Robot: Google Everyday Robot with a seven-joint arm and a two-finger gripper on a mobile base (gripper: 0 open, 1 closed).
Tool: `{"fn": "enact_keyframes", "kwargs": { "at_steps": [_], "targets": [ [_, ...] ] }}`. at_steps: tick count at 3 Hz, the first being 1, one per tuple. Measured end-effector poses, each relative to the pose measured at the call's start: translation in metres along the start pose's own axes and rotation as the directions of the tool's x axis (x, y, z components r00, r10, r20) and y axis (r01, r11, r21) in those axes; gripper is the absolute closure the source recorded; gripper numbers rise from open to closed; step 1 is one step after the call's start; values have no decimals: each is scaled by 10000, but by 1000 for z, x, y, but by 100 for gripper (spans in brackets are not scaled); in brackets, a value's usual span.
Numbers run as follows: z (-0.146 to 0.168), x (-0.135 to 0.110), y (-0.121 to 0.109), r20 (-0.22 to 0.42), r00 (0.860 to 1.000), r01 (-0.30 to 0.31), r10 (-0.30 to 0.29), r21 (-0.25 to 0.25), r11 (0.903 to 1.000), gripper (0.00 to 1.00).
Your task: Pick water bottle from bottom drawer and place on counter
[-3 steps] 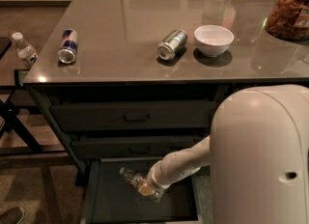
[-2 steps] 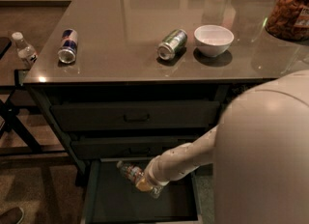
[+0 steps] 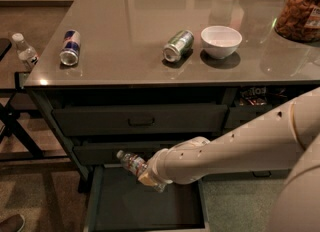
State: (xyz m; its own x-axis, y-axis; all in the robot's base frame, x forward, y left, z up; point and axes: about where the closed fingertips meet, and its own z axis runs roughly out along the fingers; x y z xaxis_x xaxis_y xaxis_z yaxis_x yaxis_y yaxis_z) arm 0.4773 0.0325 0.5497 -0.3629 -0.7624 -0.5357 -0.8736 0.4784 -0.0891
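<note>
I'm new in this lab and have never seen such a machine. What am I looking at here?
One camera looks down on a robot. The big white shape at right is its arm, ending in a two-finger gripper. The gripper is over the open bottom drawer, shut on a water bottle that tilts with its cap to the left. On the counter above lie a blue can and a green can, with a white bowl and a jar of snacks. A second bottle sits left, off the counter.
</note>
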Motion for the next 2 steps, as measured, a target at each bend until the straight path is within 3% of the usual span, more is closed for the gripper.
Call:
{"fn": "enact_keyframes", "kwargs": {
  "at_steps": [1,2],
  "targets": [
    [-1,-1,0,16,10000,5,-5,12,10000,100],
    [-24,-21,-7,442,9990,76,-93,375,9993,100]
  ]
}}
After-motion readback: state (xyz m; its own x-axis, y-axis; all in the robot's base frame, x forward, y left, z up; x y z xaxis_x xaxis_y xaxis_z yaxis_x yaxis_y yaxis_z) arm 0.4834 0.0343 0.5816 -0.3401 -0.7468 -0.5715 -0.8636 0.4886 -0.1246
